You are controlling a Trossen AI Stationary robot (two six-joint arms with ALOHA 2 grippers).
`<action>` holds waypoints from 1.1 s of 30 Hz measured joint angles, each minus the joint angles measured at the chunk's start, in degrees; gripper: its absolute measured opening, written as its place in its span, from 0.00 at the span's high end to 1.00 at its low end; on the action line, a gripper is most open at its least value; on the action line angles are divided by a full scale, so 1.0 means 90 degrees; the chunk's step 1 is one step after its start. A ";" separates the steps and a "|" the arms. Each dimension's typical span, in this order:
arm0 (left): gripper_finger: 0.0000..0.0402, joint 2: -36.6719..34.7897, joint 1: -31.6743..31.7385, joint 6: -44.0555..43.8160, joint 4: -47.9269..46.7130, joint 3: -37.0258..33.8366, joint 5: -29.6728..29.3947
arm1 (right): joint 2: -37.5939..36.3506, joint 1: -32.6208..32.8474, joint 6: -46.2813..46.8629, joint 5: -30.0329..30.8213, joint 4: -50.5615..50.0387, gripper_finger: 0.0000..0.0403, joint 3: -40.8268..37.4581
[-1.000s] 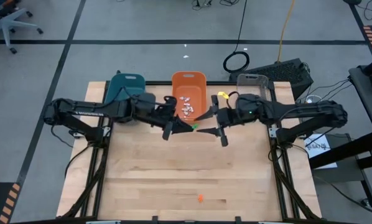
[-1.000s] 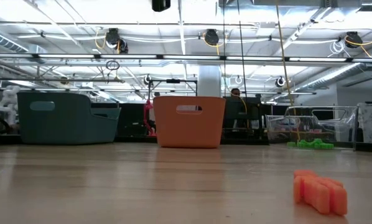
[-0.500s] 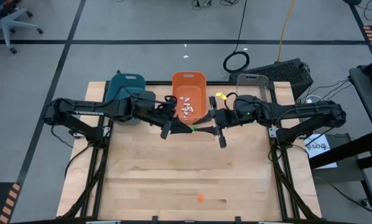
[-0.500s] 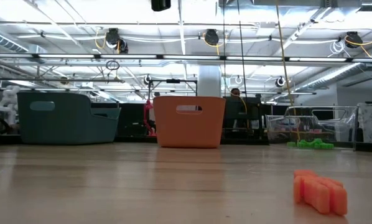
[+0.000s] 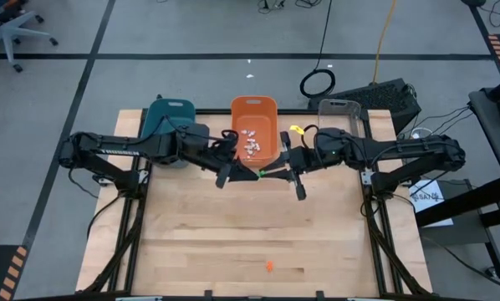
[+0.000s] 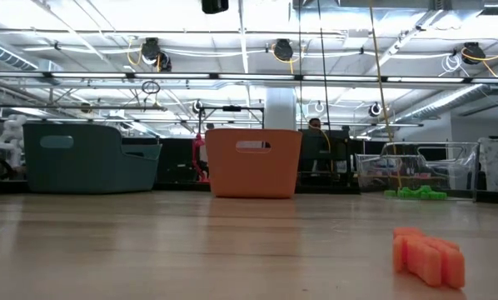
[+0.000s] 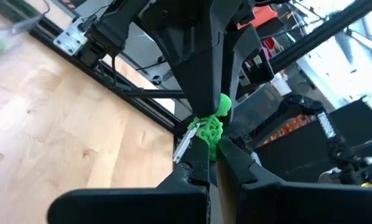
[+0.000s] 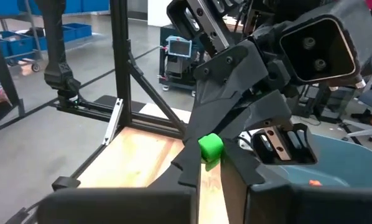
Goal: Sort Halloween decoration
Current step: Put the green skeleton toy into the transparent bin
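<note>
**Q:** Above the table's middle, just in front of the orange bin [image 5: 254, 134]: what do I log first?

**A:** Item one, a green trinket [image 5: 261, 172], held off the table between both grippers. My left gripper [image 7: 212, 152] has its fingers pressed together on it; in the left wrist view it shows as a tangled green figure [image 7: 212, 126]. My right gripper [image 8: 209, 163] meets it from the opposite side, fingers drawn in on the same piece [image 8: 211, 147]. No writing or label that I can read anywhere.

**Q:** Other trinkets?

**A:** Item two, an orange trinket [image 5: 269, 266], alone near the table's front edge, well apart from both arms; the low view shows it close up [image 6: 428, 257]. Item three, small pale pieces [image 5: 251, 145] lying inside the orange bin. Item four, a green cluster [image 6: 415, 193] inside the clear bin [image 6: 415, 171] in the low view.

**Q:** Surroundings?

**A:** A teal bin [image 5: 168, 115] stands left of the orange one, the clear bin [image 5: 340, 113] right of it, all along the far edge of the wooden table [image 5: 191, 242]. A coiled cable [image 5: 318, 84] lies on the floor beyond.
</note>
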 joint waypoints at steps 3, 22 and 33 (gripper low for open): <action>0.96 0.0000 0.0000 -0.0418 0.0000 0.0000 -0.0026 | 0.0000 0.0000 0.0031 0.0000 -0.0009 0.96 0.0000; 0.40 -0.0378 0.0159 -0.0542 -0.0054 -0.0005 -0.0237 | -0.0253 -0.0010 0.0312 0.0007 -0.0122 0.97 0.0063; 0.40 -0.1094 0.0192 0.0432 -0.0135 -0.0005 -0.0618 | -0.0275 -0.0015 0.0927 0.0204 -0.1455 0.97 0.1223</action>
